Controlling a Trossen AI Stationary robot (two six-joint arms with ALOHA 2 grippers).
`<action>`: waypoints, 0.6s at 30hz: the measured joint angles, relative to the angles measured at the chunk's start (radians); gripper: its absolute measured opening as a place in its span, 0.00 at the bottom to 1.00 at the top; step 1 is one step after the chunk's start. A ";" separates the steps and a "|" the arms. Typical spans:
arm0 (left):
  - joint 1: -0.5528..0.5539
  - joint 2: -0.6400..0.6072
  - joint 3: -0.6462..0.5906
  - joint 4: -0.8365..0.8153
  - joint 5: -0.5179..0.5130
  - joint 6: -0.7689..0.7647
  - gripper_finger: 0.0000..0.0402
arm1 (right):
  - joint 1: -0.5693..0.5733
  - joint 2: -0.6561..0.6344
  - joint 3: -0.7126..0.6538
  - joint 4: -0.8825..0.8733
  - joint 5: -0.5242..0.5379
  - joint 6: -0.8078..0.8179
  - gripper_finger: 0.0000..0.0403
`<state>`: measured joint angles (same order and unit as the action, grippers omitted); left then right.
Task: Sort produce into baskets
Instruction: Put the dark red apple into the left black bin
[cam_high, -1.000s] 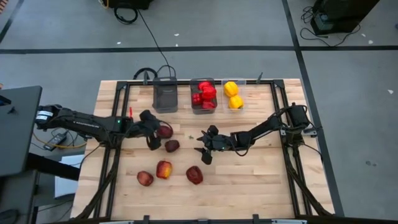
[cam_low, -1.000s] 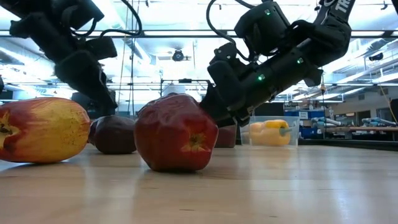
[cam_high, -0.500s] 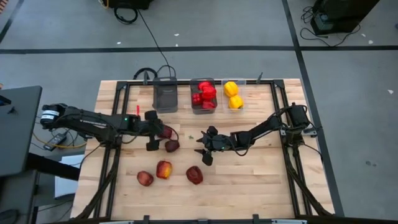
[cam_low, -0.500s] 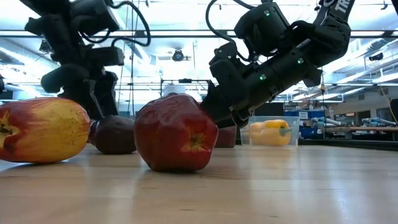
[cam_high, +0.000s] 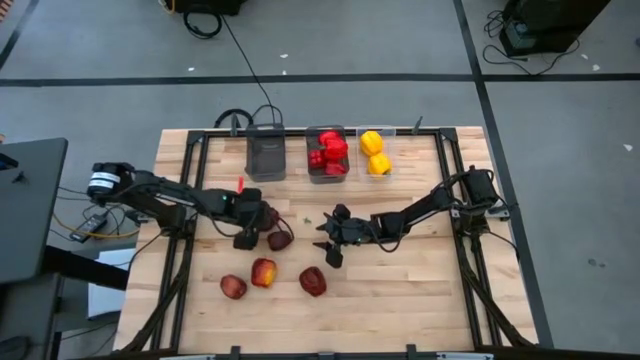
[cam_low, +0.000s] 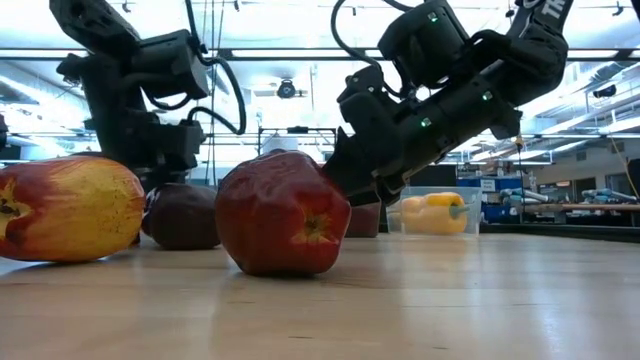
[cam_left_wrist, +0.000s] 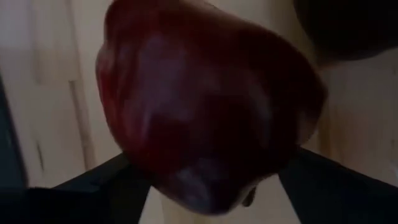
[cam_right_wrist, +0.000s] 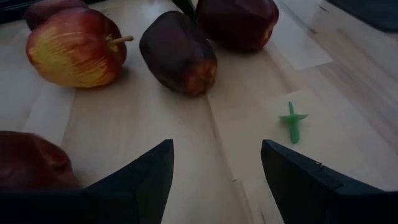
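5 apples are left on the table (cam_high: 420, 290), whose right half lies bare. The left gripper (cam_high: 252, 227) is spread around a dark red apple (cam_left_wrist: 205, 112) without visible contact, another apple (cam_high: 280, 239) just beside. The right gripper (cam_high: 328, 241) is held open, empty, near mid-table. 3 baskets (cam_high: 266, 152) line the far edge.

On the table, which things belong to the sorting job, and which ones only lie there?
Belonging to the job:
- five apples, one at the left gripper
- red peppers
- yellow peppers
- three bins, one dark

Only lying there:
- small green stem
- cables
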<state>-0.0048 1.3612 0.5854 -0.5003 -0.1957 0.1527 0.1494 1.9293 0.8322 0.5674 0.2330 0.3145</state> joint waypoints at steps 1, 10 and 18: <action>0.000 0.003 0.000 0.002 0.003 -0.001 0.77 | 0.002 0.000 0.000 0.000 0.000 0.000 0.63; 0.012 -0.005 0.108 -0.119 -0.037 -0.112 0.44 | 0.021 0.000 0.000 0.001 0.000 0.008 0.62; 0.031 -0.006 0.261 -0.198 -0.045 -0.132 0.33 | 0.050 0.000 0.000 0.006 0.009 0.008 0.62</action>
<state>0.0263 1.3548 0.8468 -0.6981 -0.2410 0.0202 0.1998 1.9293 0.8322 0.5735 0.2417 0.3225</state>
